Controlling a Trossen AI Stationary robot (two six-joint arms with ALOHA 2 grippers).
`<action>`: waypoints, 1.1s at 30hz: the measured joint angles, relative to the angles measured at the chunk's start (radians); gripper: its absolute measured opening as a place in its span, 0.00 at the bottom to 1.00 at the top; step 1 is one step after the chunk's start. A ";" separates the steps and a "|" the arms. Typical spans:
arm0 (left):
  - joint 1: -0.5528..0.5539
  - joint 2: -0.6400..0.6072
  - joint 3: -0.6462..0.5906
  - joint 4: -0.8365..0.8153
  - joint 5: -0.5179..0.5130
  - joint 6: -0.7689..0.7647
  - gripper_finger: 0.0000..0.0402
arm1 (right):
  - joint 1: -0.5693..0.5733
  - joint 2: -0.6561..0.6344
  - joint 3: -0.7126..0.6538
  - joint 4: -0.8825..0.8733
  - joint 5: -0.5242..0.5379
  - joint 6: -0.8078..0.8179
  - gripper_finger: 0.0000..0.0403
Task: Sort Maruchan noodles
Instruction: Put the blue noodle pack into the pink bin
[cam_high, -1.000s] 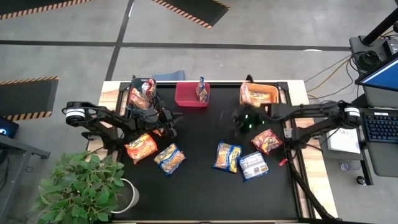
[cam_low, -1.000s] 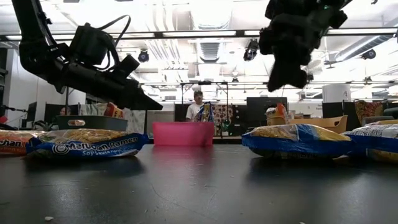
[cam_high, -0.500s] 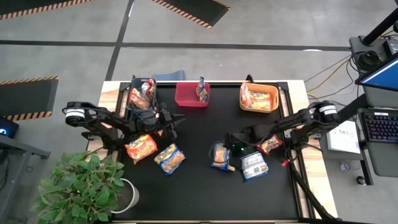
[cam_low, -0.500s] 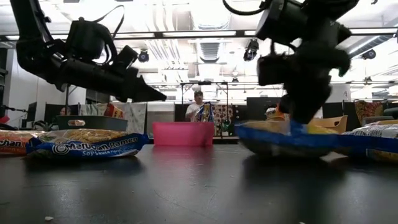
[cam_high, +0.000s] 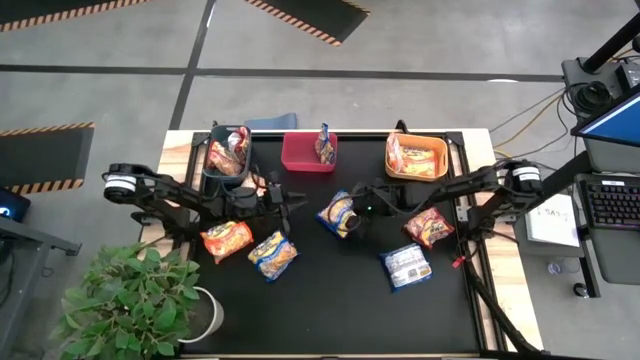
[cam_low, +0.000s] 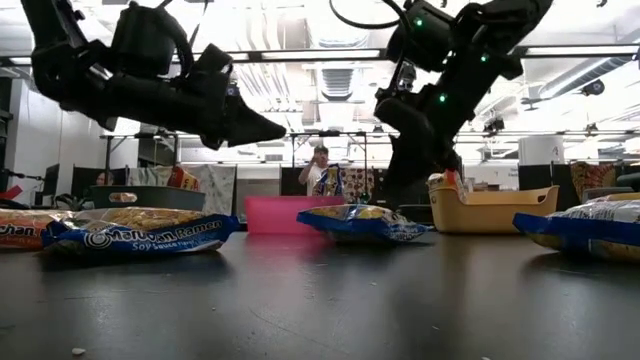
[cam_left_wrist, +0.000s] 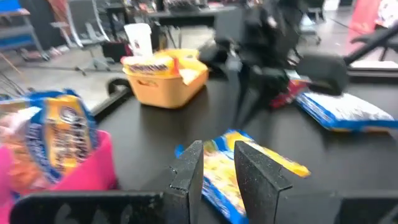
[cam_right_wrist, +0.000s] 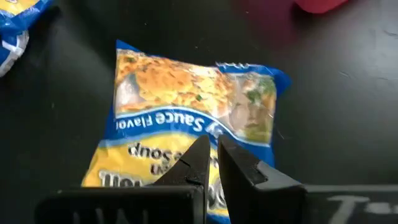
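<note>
My right gripper (cam_high: 353, 213) is shut on a blue-and-yellow noodle packet (cam_high: 337, 212) near the table's middle, in front of the red bin (cam_high: 308, 152). My left gripper (cam_high: 293, 198) hovers just left of that packet and points at it. Its fingers (cam_left_wrist: 217, 149) stand a narrow gap apart with nothing between them. An orange packet (cam_high: 227, 238) and a second blue-and-yellow one (cam_high: 272, 254) lie flat at the near left. A red-orange packet (cam_high: 430, 226) and a silver-white one (cam_high: 406, 265) lie flat at the right. My right gripper pinches the blue-and-yellow packet between its two fingers at the side facing the table's right (cam_right_wrist: 180, 152). The fingers slant down from the right. The packet (cam_low: 362, 222) sits on the tabletop, a little tilted. It touches the table.
A dark grey bin (cam_high: 228, 150), the red bin and an orange bin (cam_high: 417, 157) stand along the far edge, each with packets in it. A potted plant (cam_high: 130, 300) is off the near left corner. A person (cam_low: 318, 168) stands in the room beyond the table.
My right gripper has come down from in front of the orange bin onto the blue-and-yellow packet, shut on it, and carried it toward the table's middle and far edge. My left gripper has swung a little toward the middle and risen.
</note>
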 joint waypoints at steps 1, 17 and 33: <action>-0.009 0.000 0.015 -0.035 0.000 -0.006 0.18 | -0.003 -0.015 0.000 -0.021 -0.001 0.000 0.05; -0.046 0.214 0.227 -0.228 0.001 -0.013 0.18 | -0.016 -0.137 -0.125 -0.042 0.039 0.045 0.05; -0.043 0.448 0.337 -0.223 -0.003 -0.001 0.18 | -0.090 -0.136 -0.183 0.074 -0.045 0.188 0.15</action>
